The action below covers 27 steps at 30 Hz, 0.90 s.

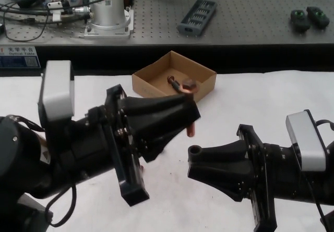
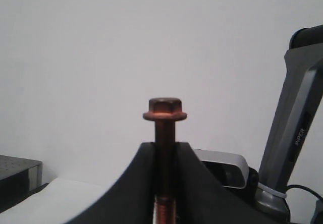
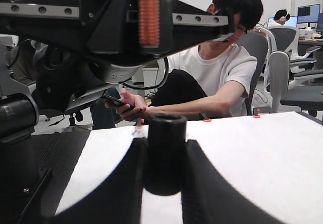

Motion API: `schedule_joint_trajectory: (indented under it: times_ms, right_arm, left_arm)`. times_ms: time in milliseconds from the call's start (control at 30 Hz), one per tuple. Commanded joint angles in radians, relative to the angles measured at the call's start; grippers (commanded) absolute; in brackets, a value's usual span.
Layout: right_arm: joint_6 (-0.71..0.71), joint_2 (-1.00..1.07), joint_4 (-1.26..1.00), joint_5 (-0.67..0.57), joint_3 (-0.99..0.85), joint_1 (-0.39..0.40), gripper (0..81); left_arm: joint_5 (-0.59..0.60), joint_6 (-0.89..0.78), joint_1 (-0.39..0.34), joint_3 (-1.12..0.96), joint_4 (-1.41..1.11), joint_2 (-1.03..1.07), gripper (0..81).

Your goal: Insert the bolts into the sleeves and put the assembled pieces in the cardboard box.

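Observation:
My left gripper (image 1: pixel 191 118) is shut on a copper bolt (image 2: pixel 164 148), its flanged head standing above the black fingers (image 2: pixel 133 183); in the high view the bolt's threaded end (image 1: pixel 191 130) hangs below the fingertips. My right gripper (image 1: pixel 197 156) is shut on a black sleeve (image 3: pixel 164 151), held upright with its open bore facing up. The threaded tip of the bolt (image 3: pixel 148 13) hangs a short way above the sleeve, apart from it. The cardboard box (image 1: pixel 156 74) stands behind both grippers and holds an assembled copper piece (image 1: pixel 181 84).
White cloth (image 1: pixel 250 104) covers the bench. Behind it lies a perforated metal table with a black rack (image 1: pixel 197 16), a metal column base (image 1: pixel 107 12) and two dark objects (image 1: pixel 309 19). A seated person (image 3: pixel 214 77) shows in the right wrist view.

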Motion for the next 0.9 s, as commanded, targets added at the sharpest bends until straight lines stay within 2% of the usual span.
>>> schedule_joint_trajectory:
  times_ms: [0,567,867]
  right_arm:
    - [0.005,-0.012,-0.023,-0.013,-0.008,-0.005,5.8]
    - [0.009,-0.012,-0.042,-0.015,-0.008,-0.005,5.8]
    - [0.009,-0.012,-0.042,-0.015,-0.006,-0.005,5.8]
  left_arm:
    - [-0.012,-0.016,0.005,-0.005,-0.018,0.0,0.6]
    - [0.007,-0.016,0.005,-0.005,0.165,0.0,0.6]
    - [-0.007,0.014,-0.066,-0.003,0.216,0.01,0.6]
